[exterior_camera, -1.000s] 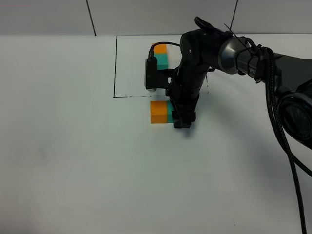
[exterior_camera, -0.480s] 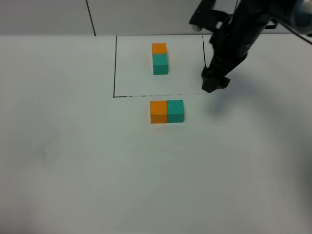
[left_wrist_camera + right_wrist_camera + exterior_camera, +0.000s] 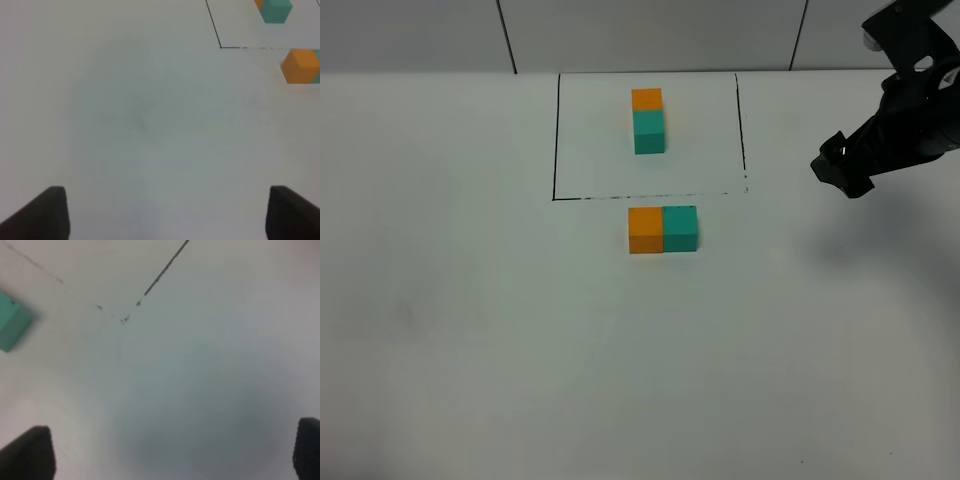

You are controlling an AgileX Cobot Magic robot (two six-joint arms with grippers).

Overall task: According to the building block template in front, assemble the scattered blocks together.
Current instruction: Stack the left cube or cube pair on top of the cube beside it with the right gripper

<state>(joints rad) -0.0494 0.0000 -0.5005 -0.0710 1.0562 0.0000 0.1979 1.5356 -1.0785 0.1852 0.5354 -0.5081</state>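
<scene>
White tabletop (image 3: pixel 470 330) fills the high view, with a pale grey panelled wall (image 3: pixel 650 35) along its far edge. A thin black drawn rectangle (image 3: pixel 556 140) is marked on the far middle of the surface. Inside it, toward its far side, sits the building block template (image 3: pixel 648 120): an orange cube and a teal one joined in a short bar, orange at the far end.

Just outside the rectangle's near line lie the two loose blocks, the orange cube (image 3: pixel 645 229) on the left and the teal cube (image 3: pixel 680 228) on the right. They touch side by side (so this pair runs across the table, while the template runs away from the camera).

My right gripper (image 3: pixel 845 170) is off to the right of the rectangle, outside it and well apart from both pairs. My right wrist camera shows my right fingertips (image 3: pixel 27 452) spread wide, released, with only bare table between them.

My left gripper (image 3: pixel 165 212) is out of the high view. My left wrist camera shows my left fingertips (image 3: pixel 45 212) also parted and grasping nothing, over plain white table, with the orange cube far ahead at the frame's edge.
</scene>
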